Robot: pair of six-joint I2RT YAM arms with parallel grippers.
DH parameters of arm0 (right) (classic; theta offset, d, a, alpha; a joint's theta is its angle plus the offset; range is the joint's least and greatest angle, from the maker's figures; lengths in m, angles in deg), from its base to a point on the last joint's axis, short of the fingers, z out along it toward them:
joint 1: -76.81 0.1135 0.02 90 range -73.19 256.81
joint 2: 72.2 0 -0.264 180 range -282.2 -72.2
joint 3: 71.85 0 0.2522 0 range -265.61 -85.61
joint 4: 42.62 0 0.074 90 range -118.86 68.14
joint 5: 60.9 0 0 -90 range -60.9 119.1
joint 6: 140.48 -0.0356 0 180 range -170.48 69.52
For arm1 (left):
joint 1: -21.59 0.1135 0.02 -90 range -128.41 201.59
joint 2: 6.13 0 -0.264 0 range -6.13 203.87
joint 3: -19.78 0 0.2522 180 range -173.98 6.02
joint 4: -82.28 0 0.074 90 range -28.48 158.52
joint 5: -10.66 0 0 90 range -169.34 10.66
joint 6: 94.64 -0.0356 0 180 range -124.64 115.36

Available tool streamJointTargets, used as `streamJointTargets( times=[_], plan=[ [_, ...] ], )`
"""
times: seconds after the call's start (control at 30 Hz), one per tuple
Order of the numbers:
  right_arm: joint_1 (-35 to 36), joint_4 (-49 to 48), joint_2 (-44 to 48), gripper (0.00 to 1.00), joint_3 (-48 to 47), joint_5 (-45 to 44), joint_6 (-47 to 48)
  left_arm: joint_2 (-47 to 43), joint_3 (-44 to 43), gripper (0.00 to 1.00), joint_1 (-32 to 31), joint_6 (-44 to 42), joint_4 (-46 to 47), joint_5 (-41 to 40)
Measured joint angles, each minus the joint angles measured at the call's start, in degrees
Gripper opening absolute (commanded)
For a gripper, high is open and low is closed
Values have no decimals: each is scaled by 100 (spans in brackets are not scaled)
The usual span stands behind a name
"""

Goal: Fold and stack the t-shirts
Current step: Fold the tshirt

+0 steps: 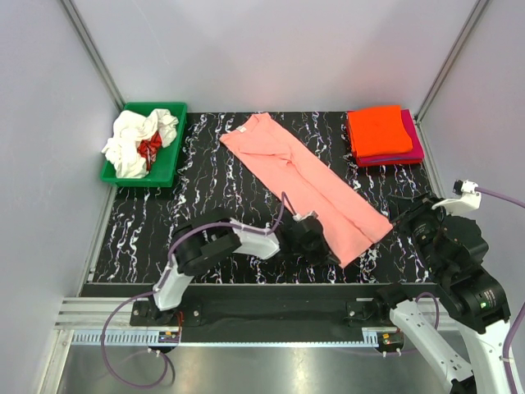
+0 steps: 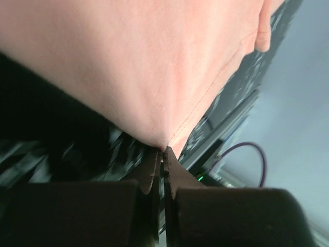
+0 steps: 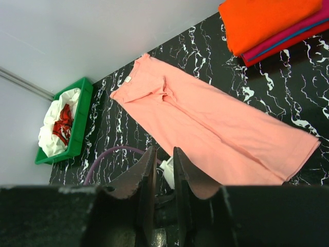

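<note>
Black white-veined tabletop [image 1: 205,185] enclosed by pale grey walls [image 1: 279,49].

The black-and-white left arm [image 1: 217,246] lies low, reaching rightward, its black two-finger left gripper [image 2: 163,152] pinched tight on the salmon-pink cloth t-shirt [image 2: 154,62] hem; the right arm [image 1: 459,271] sits folded, its right gripper [image 3: 165,154] slightly parted, empty

Salmon-pink shirt [image 1: 303,176] sprawls diagonally, far-centre down to near-right. Open table [image 1: 205,193] shows between it and the green bin [image 1: 176,139] at far left, and again at near-left. Folded stack [image 1: 381,131] blocks the far-right corner. Left arm [image 1: 217,246] lies low along the near edge; right arm [image 1: 451,246] crowds the near-right.
</note>
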Motion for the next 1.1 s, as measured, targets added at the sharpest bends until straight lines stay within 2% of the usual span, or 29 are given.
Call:
streamJointTargets(
  times=[0.33,0.6,0.73,0.87,1.1],
  plan=[
    [0,-2,-50,29,2,70,-31,-1823,2142,0,55,-426,-326,2],
    [0,-28,-734,34,195,501,-87,-3685,2616,0,76,-1392,-1803,-597],
    [0,-63,-1322,35,503,911,-116,-3963,2601,0,109,-1893,-2457,-761],
    [0,-107,-1803,36,929,1392,-238,-4201,2966,0,186,-2162,-2861,-765],
    [0,-378,-2553,39,2142,2435,-535,-4815,3724,0,761,-2409,-3158,-599]
  ],
)
